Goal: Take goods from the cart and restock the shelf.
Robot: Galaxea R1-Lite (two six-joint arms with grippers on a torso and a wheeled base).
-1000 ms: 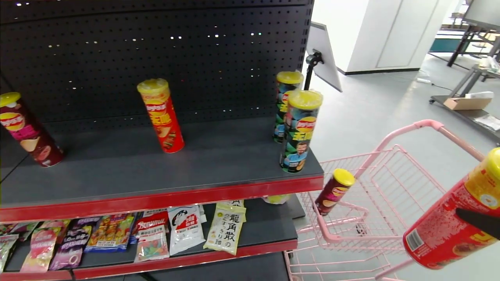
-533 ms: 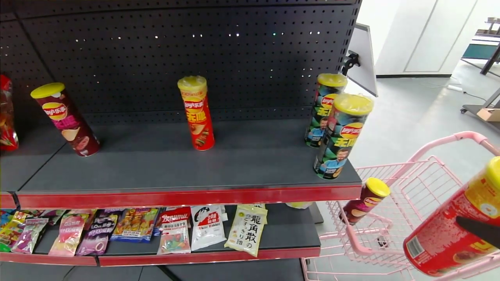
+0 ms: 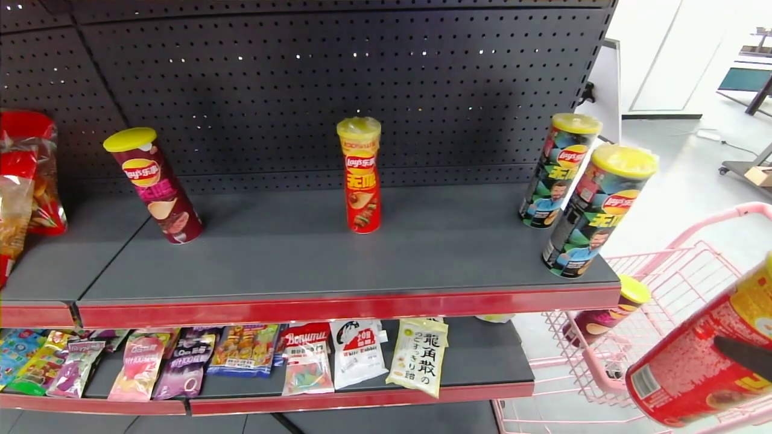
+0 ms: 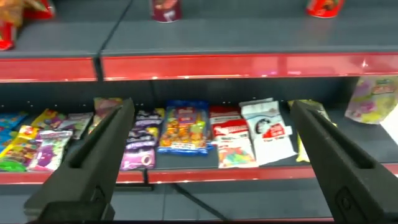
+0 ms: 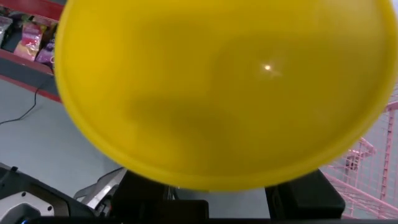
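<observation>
Four cans [image 3: 362, 181] shelved, one carted, one can [image 3: 681, 361] held

A white panel [image 3: 610, 90] stands upright on a black clamp mount [image 3: 585, 94]. Behind the panel rises a white wall [image 3: 663, 54]. Right of the panel, a cable [image 3: 710, 136] lies on the grey floor [image 3: 681, 181]. Farther right sits a cardboard box [image 3: 761, 175].

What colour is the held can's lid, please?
Yellow; the lid shows best in the right wrist view.
</observation>
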